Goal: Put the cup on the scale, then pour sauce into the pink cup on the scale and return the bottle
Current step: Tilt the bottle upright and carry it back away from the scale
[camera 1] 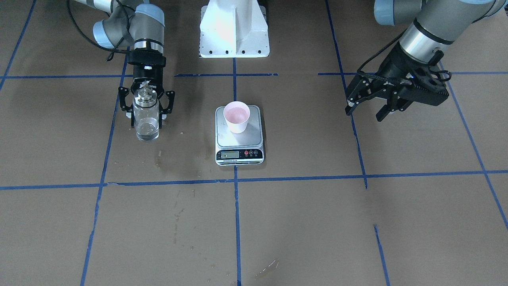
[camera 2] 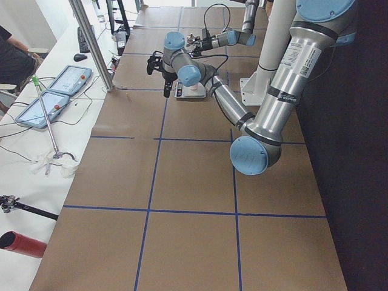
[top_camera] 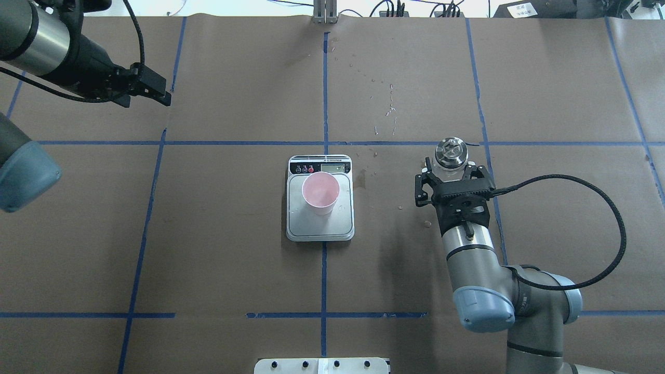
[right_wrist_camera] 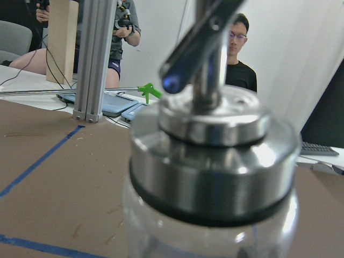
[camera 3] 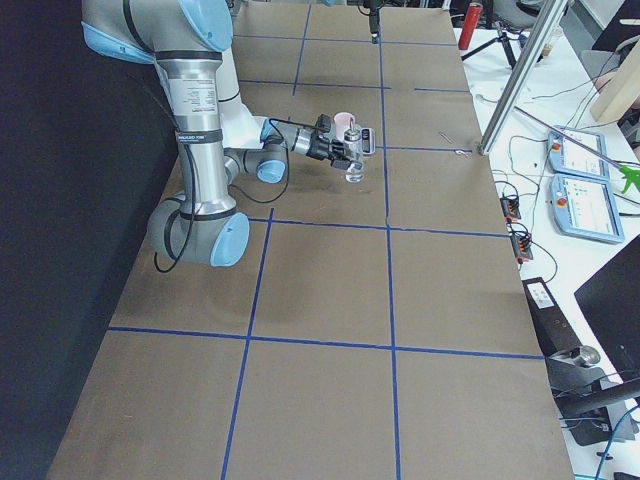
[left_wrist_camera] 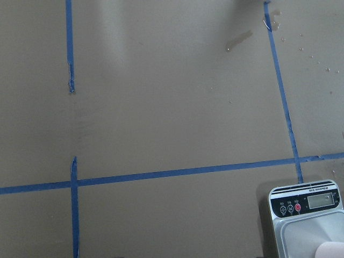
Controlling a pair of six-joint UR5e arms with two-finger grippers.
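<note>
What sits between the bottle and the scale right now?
Nothing solid: in the overhead view, only bare table paper with a few small wet-looking spots lies between the bottle and the scale.

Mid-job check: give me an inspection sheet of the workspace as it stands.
Surface: brown paper table with blue tape grid; wet spots on it.
Job's things: cup upright on scale; bottle upright in the air above the paper, apart from the scale.
Clutter: nothing seen.
Grippers: right gripper holds the bottle; left gripper open, empty.
Cables: black cable loops from the right wrist.
Surroundings: people, tablets at side benches.
</note>
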